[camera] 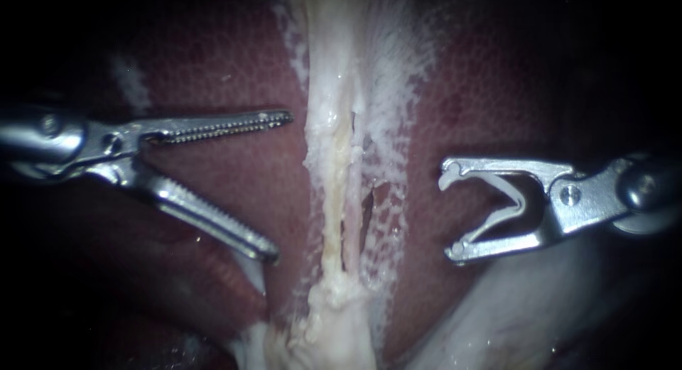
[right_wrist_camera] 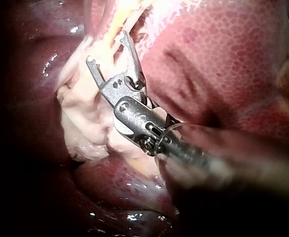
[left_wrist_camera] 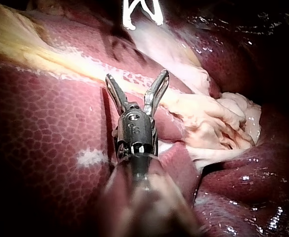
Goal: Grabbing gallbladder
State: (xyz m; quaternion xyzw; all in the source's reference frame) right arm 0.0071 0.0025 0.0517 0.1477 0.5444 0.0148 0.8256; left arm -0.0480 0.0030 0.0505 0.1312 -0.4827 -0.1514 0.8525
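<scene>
Tool of our left instrument (camera: 281, 185): long serrated steel jaws, released and spread wide, gripping nothing, poised over the mottled dark-red liver (camera: 213, 79), left of the pale fibrous strand (camera: 334, 171). Tool of our right instrument (camera: 447, 215) grasps a white V-shaped clip (camera: 513, 199) seated against both jaws. Smooth pale gallbladder (camera: 497, 320), as we judge it, lies high in the middle of the endoscope view, between the instruments, untouched. We'd move the left tool right, take a broad bite, clench gently. Count: two instruments, one clip, one strand, one gallbladder
</scene>
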